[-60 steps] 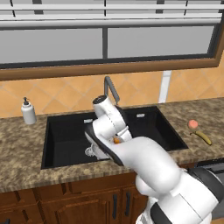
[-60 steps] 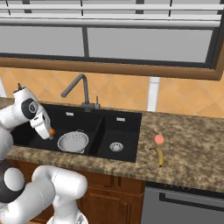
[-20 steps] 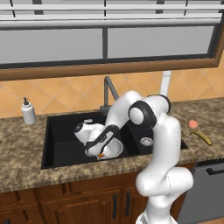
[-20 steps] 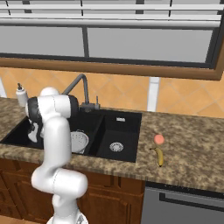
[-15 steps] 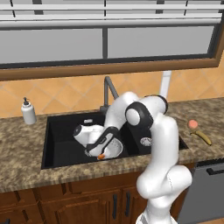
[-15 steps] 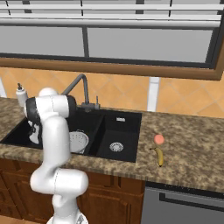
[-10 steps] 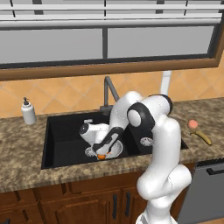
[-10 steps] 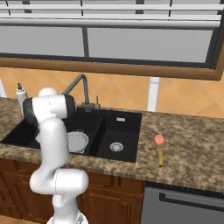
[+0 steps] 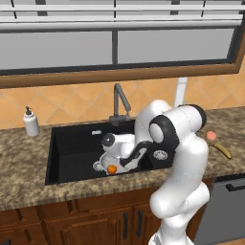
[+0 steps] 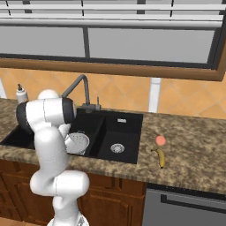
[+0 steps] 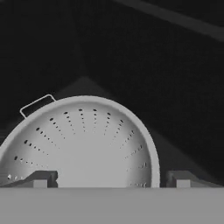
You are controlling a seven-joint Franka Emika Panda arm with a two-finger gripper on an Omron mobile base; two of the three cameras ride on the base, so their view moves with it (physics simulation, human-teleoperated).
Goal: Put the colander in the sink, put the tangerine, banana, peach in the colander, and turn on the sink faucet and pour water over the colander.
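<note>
Tangerine [image 9: 111, 169], small bright orange, in white perforated colander [image 11: 87, 144]

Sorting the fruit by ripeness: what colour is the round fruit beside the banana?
The peach is pale pink-orange, clearest in the right base view, next to the yellow banana.

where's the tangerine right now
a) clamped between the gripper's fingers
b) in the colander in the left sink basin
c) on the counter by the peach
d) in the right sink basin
b: in the left base view the tangerine lies in the colander in the sink, below the open gripper; the peach and banana sit apart on the counter.
</note>
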